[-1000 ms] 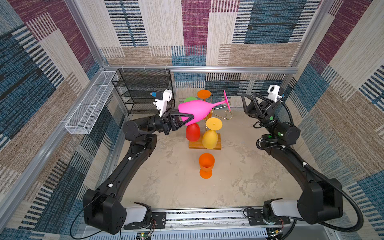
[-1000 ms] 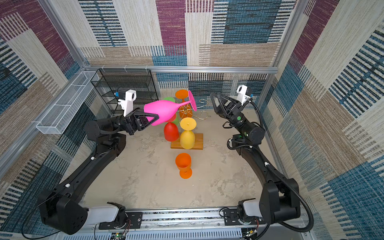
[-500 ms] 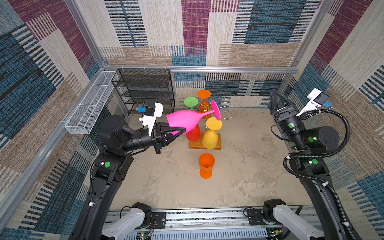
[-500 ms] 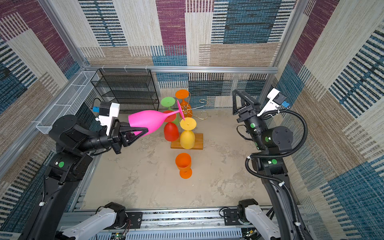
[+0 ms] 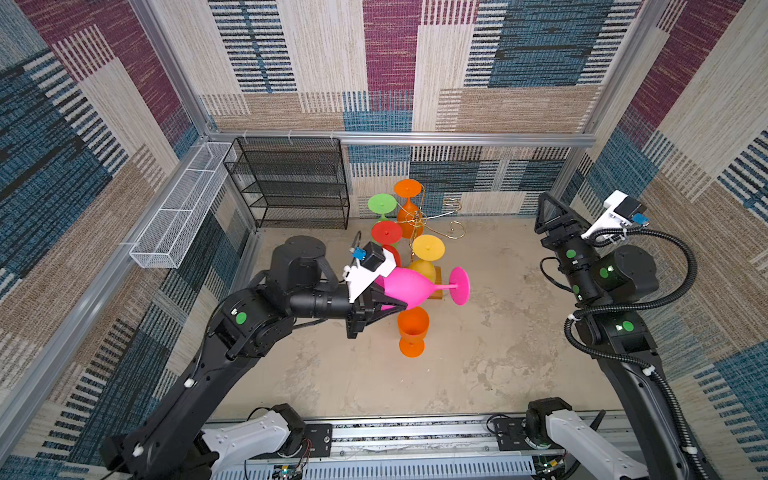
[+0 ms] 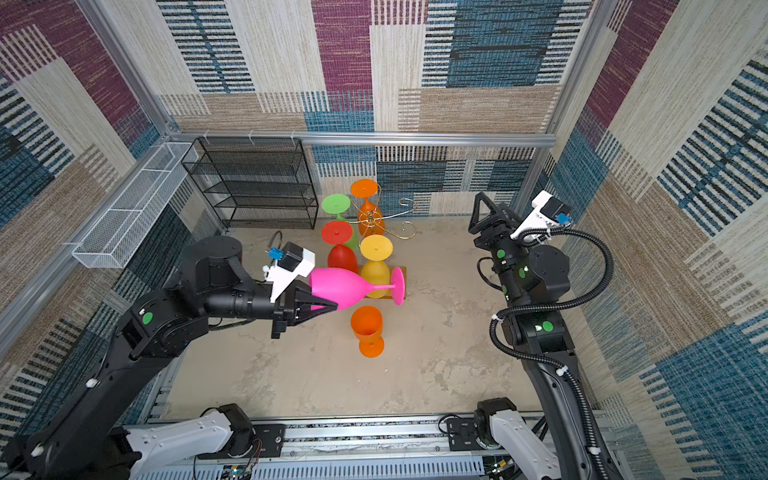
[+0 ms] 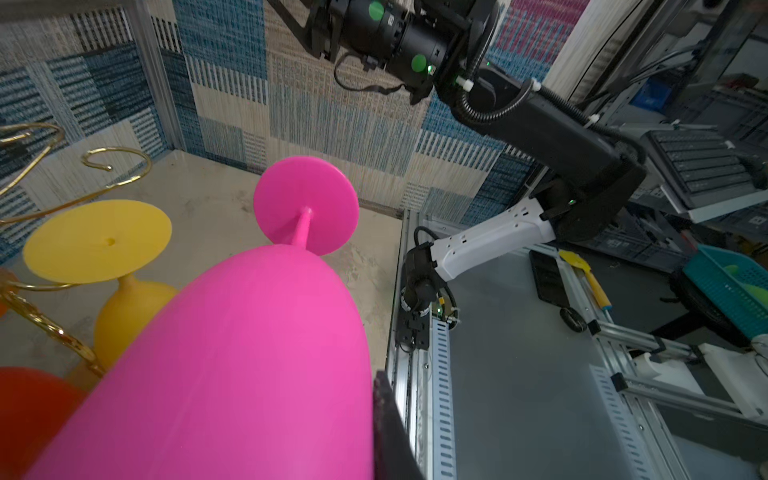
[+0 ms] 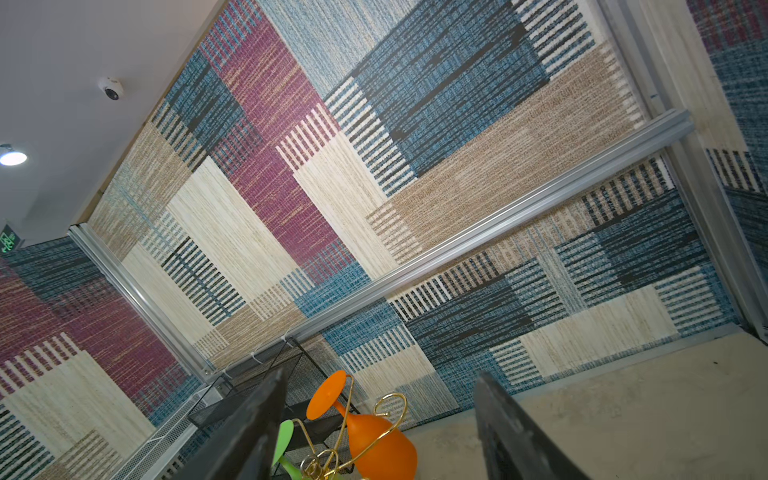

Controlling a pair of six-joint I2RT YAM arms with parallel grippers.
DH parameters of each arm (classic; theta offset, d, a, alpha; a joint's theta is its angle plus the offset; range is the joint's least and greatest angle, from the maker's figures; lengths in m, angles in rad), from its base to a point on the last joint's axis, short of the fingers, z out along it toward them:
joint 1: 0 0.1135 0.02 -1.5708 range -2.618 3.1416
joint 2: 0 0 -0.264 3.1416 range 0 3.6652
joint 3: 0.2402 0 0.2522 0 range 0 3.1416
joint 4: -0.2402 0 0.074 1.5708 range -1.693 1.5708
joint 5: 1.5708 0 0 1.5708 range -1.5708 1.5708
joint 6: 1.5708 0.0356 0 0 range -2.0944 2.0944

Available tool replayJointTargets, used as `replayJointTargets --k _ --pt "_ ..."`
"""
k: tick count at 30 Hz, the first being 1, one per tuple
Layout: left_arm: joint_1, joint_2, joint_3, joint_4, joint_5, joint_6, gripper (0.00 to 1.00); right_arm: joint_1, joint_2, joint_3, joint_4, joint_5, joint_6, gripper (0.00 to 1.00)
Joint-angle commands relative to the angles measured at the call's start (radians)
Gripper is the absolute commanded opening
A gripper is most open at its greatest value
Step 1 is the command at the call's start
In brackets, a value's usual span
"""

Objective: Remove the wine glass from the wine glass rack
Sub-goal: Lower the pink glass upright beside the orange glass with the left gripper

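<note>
- Desk (image 5: 478, 365): the front strip, nearest the arm bases, is bare.
- Orange glass (image 5: 412, 330): stands upright on the desk, mouth up, in front of the rack's base and apart from it.
- Left claw (image 5: 386, 301): clenched on the bowl of the pink wine glass (image 5: 409, 289), near its rim end. Whether a finger sits inside the bowl cannot be told.
- Pink wine glass, position: held on its side in the air, foot pointing toward the right arm. It hangs just above the orange glass and in front of the yellow glass (image 5: 427, 248). The left wrist view shows its foot (image 7: 306, 211) free of any gold wire.
- Wine glass rack (image 5: 417, 217): four glasses hang on it upside down: yellow, red (image 5: 386, 232), green (image 5: 381, 203) and orange (image 5: 409, 216). Two scroll arms on the right side are bare.
- Right claw (image 6: 484, 210): released, its fingers apart with nothing between them; raised well to the right of the rack.
- Black mesh shelf (image 5: 291, 183): against the back wall, to the left of the rack.
- Progress (judgement): the lift-off looks done, since the glass is clear of the rack. What is left appears to be turning it upright and setting it on the desk.
</note>
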Motion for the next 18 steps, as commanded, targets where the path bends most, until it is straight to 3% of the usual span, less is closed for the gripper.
replayJointTargets --k 1,7,18 --pt "-0.087 0.088 0.058 -0.149 -0.259 0.135 0.0 -0.001 0.011 -0.001 -0.032 0.058 -0.03 0.73" --pt "-0.237 0.308 0.21 -0.294 -0.488 0.203 0.0 -0.013 0.031 -0.006 -0.058 0.077 -0.049 0.73" --pt "-0.396 0.664 0.516 -0.475 -0.655 0.265 0.0 -0.041 0.049 -0.014 -0.095 0.076 -0.076 0.73"
